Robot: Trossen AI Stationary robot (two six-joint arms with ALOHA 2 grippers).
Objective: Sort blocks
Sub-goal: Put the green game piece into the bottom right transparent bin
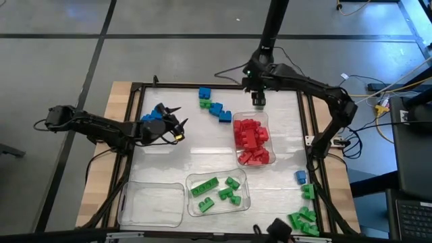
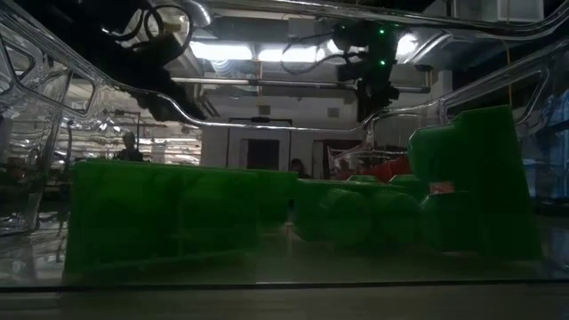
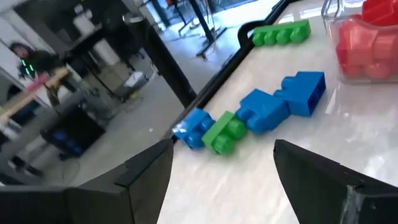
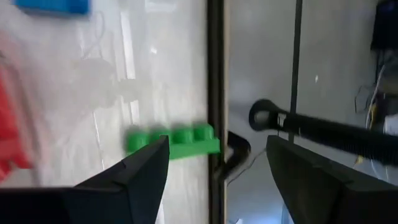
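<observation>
My right gripper (image 1: 258, 100) hangs open over the table's far edge, above a long green block (image 4: 174, 142) that lies flat on the table beside the black frame; nothing is between its fingers (image 4: 217, 139). My left gripper (image 1: 177, 128) is open and empty at the table's left, pointing toward a row of blue and green blocks (image 3: 261, 112) on the far middle of the table (image 1: 212, 104). Two blue blocks (image 1: 154, 113) lie beside the left arm. Red blocks fill one clear tray (image 1: 252, 140); green blocks lie in another (image 1: 217, 192).
An empty clear tray (image 1: 152, 204) stands at the near left. Loose blue (image 1: 300, 177) and green blocks (image 1: 304, 217) lie at the near right. A black frame (image 1: 135, 108) borders the white table top. In the low view the green blocks (image 2: 178, 213) fill the foreground.
</observation>
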